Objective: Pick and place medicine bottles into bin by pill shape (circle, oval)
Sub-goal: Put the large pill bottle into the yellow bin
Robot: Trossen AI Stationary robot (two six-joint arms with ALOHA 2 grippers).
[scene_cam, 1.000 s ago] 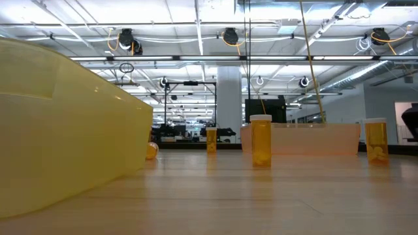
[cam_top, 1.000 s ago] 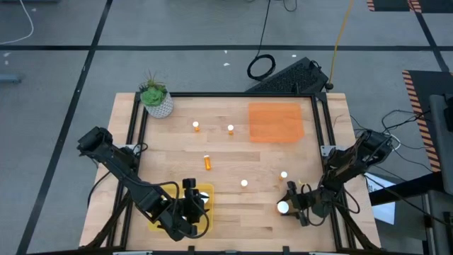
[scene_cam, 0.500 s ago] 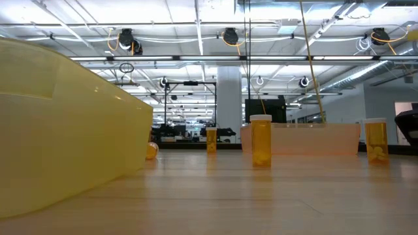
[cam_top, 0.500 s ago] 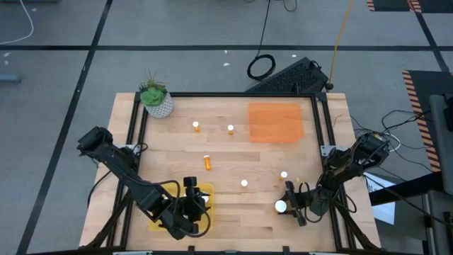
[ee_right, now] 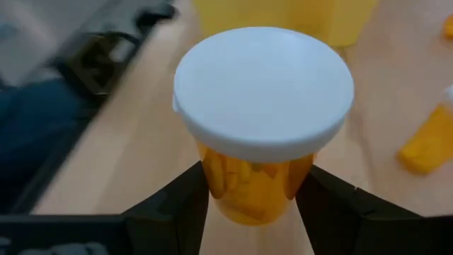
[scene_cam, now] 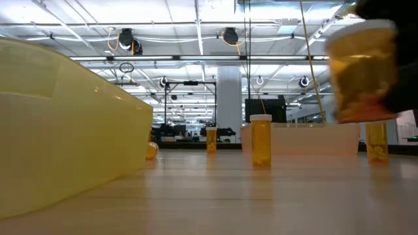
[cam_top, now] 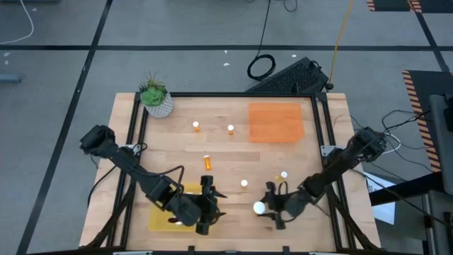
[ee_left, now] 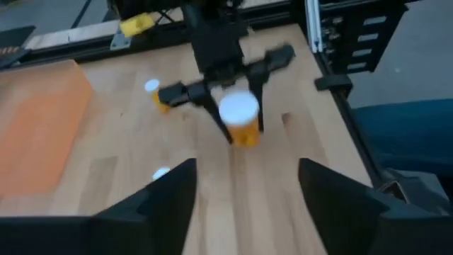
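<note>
An orange pill bottle with a white cap (cam_top: 260, 207) hangs near the table's front edge, with my right gripper (cam_top: 266, 210) shut on it. In the low view the same bottle (scene_cam: 362, 72) is well above the tabletop. My left gripper (cam_top: 212, 203) stands open and empty just to the bottle's left, beside the yellow tray's (cam_top: 164, 214) right end. Its wrist view faces the held bottle (ee_left: 241, 119). The orange tray (cam_top: 276, 122) lies flat at the far right. Two bottles (cam_top: 196, 127) (cam_top: 231, 129) stand at the back, and two more (cam_top: 244, 183) (cam_top: 284, 175) stand nearer. One bottle (cam_top: 207, 162) lies on its side. My right gripper pinches the bottle's orange body (ee_right: 248, 185) just below the white cap (ee_right: 263, 88), one finger (ee_right: 185, 204) on each side. The fingers come from the table's right, slanting down a little. The bottle stays about upright, cap up, lifted clear of the table.
A white pot with a green plant (cam_top: 156, 99) stands at the far left corner. A black frame rail (cam_top: 320, 120) runs along the table's sides. Bare wood lies between the two trays in the middle.
My right gripper has carried the bottle toward the table's left edge; the bottle now shows in the low view, clear of the tabletop. My left gripper has gone toward the table's right edge, off the yellow tray and toward the held bottle.
</note>
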